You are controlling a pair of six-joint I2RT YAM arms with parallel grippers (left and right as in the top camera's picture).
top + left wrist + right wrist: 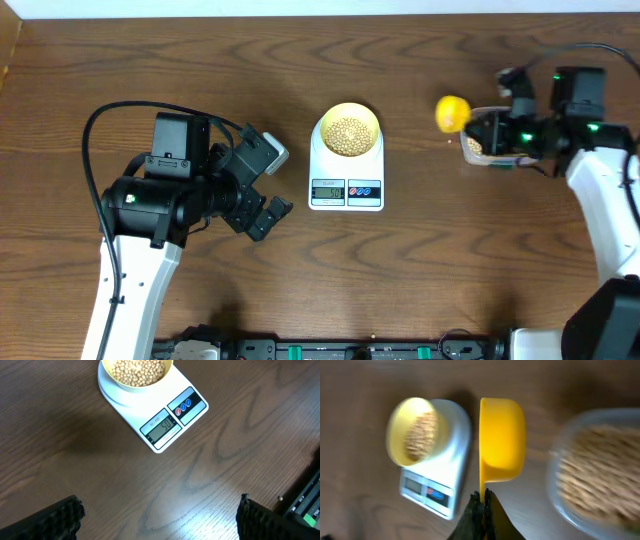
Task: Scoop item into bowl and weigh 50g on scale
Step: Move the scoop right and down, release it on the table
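Showing roughly 50, the scale (150, 405) suggests weighing is finished. The right jaws clamp the yellow scoop (502, 440), the left jaws gape empty; next, park the scoop.

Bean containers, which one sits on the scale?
The small pale yellow bowl, sitting on the white scale; the clear tub stands apart from it.
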